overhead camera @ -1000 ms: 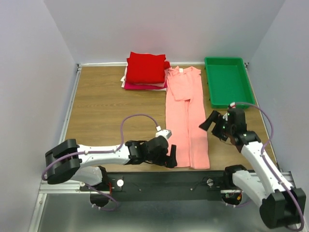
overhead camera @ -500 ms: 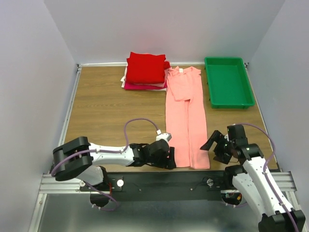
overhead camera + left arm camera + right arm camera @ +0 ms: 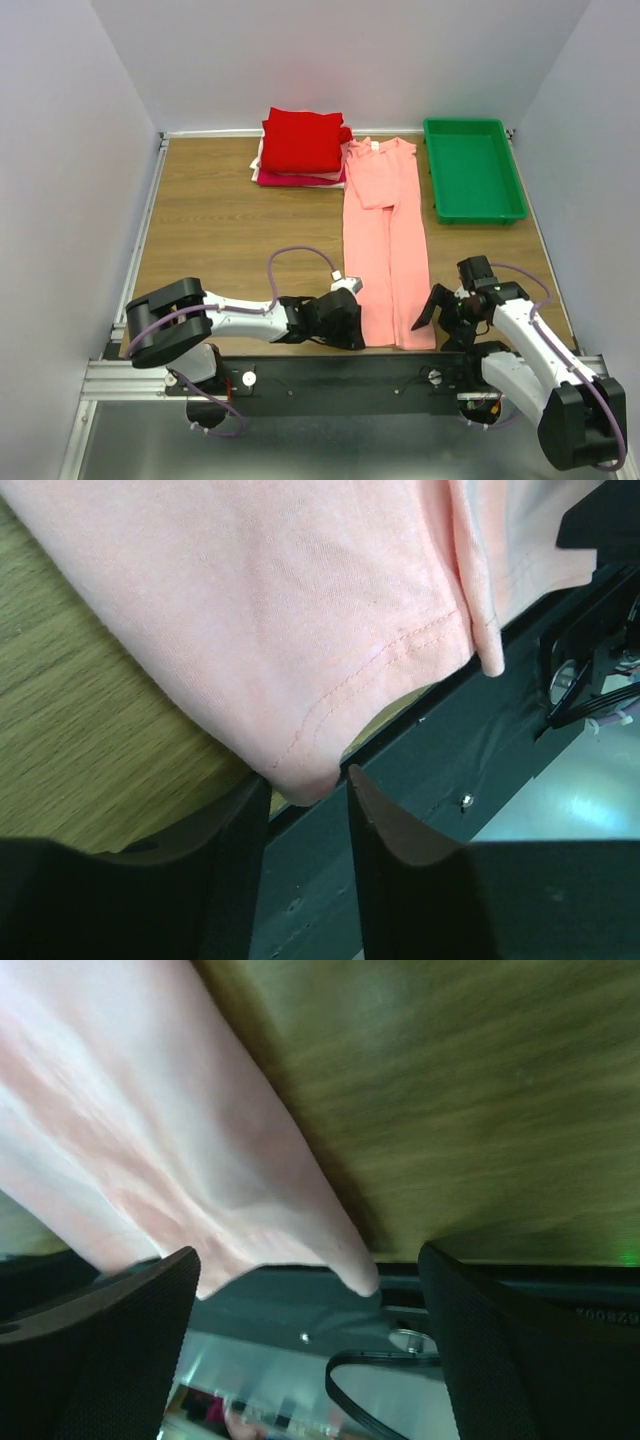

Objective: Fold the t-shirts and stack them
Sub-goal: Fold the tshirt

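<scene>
A salmon-pink t-shirt (image 3: 385, 240) lies as a long narrow strip down the middle of the table, collar at the far end. My left gripper (image 3: 354, 334) is low at its near left hem corner. In the left wrist view that corner (image 3: 305, 775) sits between the tips of the left gripper (image 3: 307, 777), whose jaws are narrowed with a gap still showing. My right gripper (image 3: 440, 316) is wide open at the near right corner; that corner (image 3: 355, 1275) hangs between its fingers (image 3: 135, 1330), untouched. Folded t-shirts (image 3: 300, 140) are stacked at the back, red on top of white and magenta.
A green plastic tray (image 3: 475, 170) stands at the back right, beside the shirt's collar end. The black rail (image 3: 350, 378) with the arm bases runs along the table's near edge, just under the shirt's hem. White walls enclose the wooden table (image 3: 220, 220).
The left jaws have narrowed around the near left hem corner. The right arm has come down and toward me to the near right corner, jaws still wide.
</scene>
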Tool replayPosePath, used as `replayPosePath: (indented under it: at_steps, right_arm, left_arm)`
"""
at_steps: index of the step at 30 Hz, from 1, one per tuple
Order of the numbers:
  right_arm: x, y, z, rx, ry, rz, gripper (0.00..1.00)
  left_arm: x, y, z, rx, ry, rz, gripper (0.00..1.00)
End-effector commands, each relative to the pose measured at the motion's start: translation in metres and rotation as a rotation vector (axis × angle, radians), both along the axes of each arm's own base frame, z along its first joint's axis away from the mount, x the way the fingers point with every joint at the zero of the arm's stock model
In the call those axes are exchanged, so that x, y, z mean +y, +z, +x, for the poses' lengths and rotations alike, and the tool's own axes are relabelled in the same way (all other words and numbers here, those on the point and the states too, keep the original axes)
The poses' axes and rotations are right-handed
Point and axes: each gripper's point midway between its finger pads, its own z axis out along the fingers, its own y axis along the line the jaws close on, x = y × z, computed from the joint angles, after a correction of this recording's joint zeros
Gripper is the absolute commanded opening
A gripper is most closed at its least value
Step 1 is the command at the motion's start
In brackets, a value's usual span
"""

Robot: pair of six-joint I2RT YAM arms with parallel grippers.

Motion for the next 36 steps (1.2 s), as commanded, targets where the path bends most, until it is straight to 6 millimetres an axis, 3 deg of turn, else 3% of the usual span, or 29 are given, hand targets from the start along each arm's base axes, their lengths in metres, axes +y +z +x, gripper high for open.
replayPosePath:
  at_steps: [1, 5, 6, 10, 11, 12, 14, 15, 17, 22, 32, 36]
  right_arm:
    - [0.003, -0.009, -0.012, 0.044, 0.041, 0.015, 0.93]
    - [0.002, -0.010, -0.010, 0.032, 0.049, 0.010, 0.84]
    - [0.003, -0.011, -0.010, 0.029, 0.050, 0.015, 0.74]
    - [0.006, -0.015, -0.007, 0.023, 0.049, 0.027, 0.48]
    - [0.006, -0.016, -0.007, 0.029, 0.048, 0.028, 0.46]
    - [0.006, -0.016, -0.007, 0.029, 0.045, 0.030, 0.36]
    - [0.007, -0.016, -0.007, 0.029, 0.046, 0.032, 0.27]
    - [0.006, -0.016, -0.006, 0.025, 0.045, 0.028, 0.11]
    - [0.006, -0.016, -0.005, 0.021, 0.041, 0.026, 0.01]
    - [0.007, -0.012, -0.002, 0.000, 0.053, 0.035, 0.00]
    - [0.010, 0.038, 0.055, -0.282, 0.100, 0.029, 0.00]
    - [0.018, 0.055, 0.081, -0.367, 0.099, 0.060, 0.00]
  left_arm:
    - [0.014, -0.022, -0.011, 0.042, -0.021, 0.091, 0.42]
    - [0.016, -0.023, -0.012, 0.046, -0.017, 0.094, 0.36]
    - [0.015, -0.023, -0.011, 0.048, -0.015, 0.092, 0.34]
    - [0.016, -0.022, -0.012, 0.047, -0.015, 0.089, 0.26]
    - [0.016, -0.022, -0.012, 0.047, -0.015, 0.089, 0.19]
    - [0.017, -0.022, -0.012, 0.049, -0.012, 0.089, 0.08]
    - [0.017, -0.022, -0.012, 0.049, -0.009, 0.089, 0.00]
    - [0.015, -0.021, -0.011, 0.046, -0.008, 0.082, 0.00]
    - [0.013, -0.020, -0.010, 0.041, -0.013, 0.079, 0.00]
    - [0.004, -0.010, -0.003, -0.007, -0.024, 0.055, 0.00]
    - [-0.012, 0.019, 0.033, -0.157, 0.027, 0.069, 0.00]
    - [-0.017, 0.038, 0.060, -0.224, 0.081, 0.083, 0.00]
